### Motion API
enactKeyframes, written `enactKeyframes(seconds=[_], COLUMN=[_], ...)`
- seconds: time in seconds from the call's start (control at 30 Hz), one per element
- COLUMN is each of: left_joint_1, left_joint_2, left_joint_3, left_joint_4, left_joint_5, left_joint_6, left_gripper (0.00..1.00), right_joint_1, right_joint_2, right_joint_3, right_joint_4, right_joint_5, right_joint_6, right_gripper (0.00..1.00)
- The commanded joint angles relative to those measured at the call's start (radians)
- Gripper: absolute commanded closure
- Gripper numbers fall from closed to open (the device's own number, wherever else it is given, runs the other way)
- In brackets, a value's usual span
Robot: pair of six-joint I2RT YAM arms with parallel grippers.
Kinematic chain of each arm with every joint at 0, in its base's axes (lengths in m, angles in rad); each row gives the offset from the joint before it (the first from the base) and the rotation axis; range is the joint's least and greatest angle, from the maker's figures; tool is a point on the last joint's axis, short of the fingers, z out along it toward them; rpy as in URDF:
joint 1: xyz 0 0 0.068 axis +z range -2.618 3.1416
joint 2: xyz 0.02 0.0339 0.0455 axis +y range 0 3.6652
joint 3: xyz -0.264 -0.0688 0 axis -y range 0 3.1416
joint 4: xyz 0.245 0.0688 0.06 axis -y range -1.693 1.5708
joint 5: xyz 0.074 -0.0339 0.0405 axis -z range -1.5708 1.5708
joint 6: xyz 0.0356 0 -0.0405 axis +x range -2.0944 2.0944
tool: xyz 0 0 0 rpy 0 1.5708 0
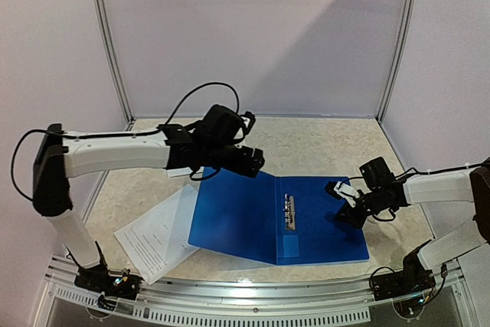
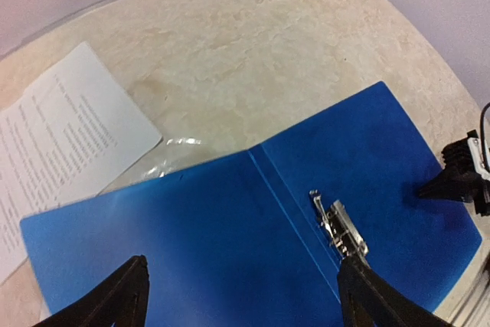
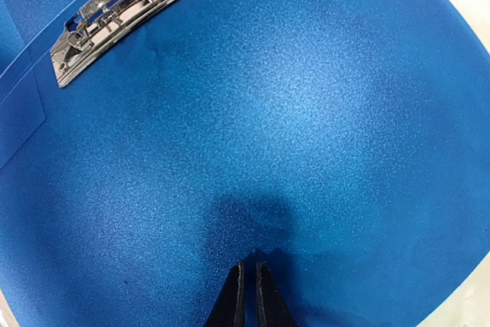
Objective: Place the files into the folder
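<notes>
1. Blue folder [image 1: 237, 220] lies open on the counter [image 1: 321, 147], its left cover tilted up. Its metal clip [image 1: 289, 212] runs beside the spine, and both covers are bare.
2. Files [image 1: 153, 239] rest on the counter at the folder's left. Their right margin is tucked under the left cover, so they touch the folder but are not in it. I cannot tell how many sheets are stacked.
3. My left fingers [image 2: 115, 300] are spread wide and hold nothing. They hang above the far part of the left cover, well apart from the files.
4. My right fingers [image 3: 236, 304] are drawn nearly together with nothing between them. Their tips point down at the right cover, and from the shadow there I judge they are pressing it, though contact is not certain.
5. I judge the step in hand is fetching the files with the left arm while the right pins the folder.
6. To do it well, I aim for the sheets' exposed outer edge, away from the cover.
7. Flat paper gives little to pinch. I would drag the stack until an edge overhangs the counter's near rim, then close on it.
8. I would first pull the sheets sideways, out from under the cover. If the right tips slip, the folder may slide along with them.
9. A gentle, level grip matters, or the paper creases or only the top sheet comes.
</notes>
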Motion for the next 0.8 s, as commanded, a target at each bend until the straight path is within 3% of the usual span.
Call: enactKeyframes(seconds=[0.0,0.2,0.4,0.5,0.6,0.77], left_joint_1=[0.043,0.167,0.235,0.284,0.308,0.309], left_joint_2=[-0.156,-0.332,-0.43,-0.48,-0.497,-0.467], left_joint_3=[-0.158,-0.35,-0.497,-0.598,-0.669,-0.677], left_joint_4=[-0.109,-0.14,-0.173,-0.043,0.069,0.089], left_joint_5=[0.051,0.184,0.21,0.43,0.585,0.606], left_joint_6=[-0.151,-0.215,-0.196,-0.222,-0.27,-0.264], left_gripper=[0.13,0.14,0.15,0.16,0.21,0.38], right_joint_1=[-0.004,-0.004,-0.004,-0.005,-0.004,-0.004], right_joint_2=[0.034,0.029,0.022,0.024,0.032,0.043], right_joint_3=[-0.01,-0.009,-0.01,-0.011,-0.012,-0.008], right_joint_4=[-0.048,-0.051,-0.053,-0.053,-0.05,-0.046], right_joint_5=[0.036,0.037,0.033,0.037,0.042,0.053], right_joint_6=[-0.014,-0.017,-0.022,-0.022,-0.025,-0.022], right_gripper=[0.93,0.93,0.92,0.91,0.91,0.91])
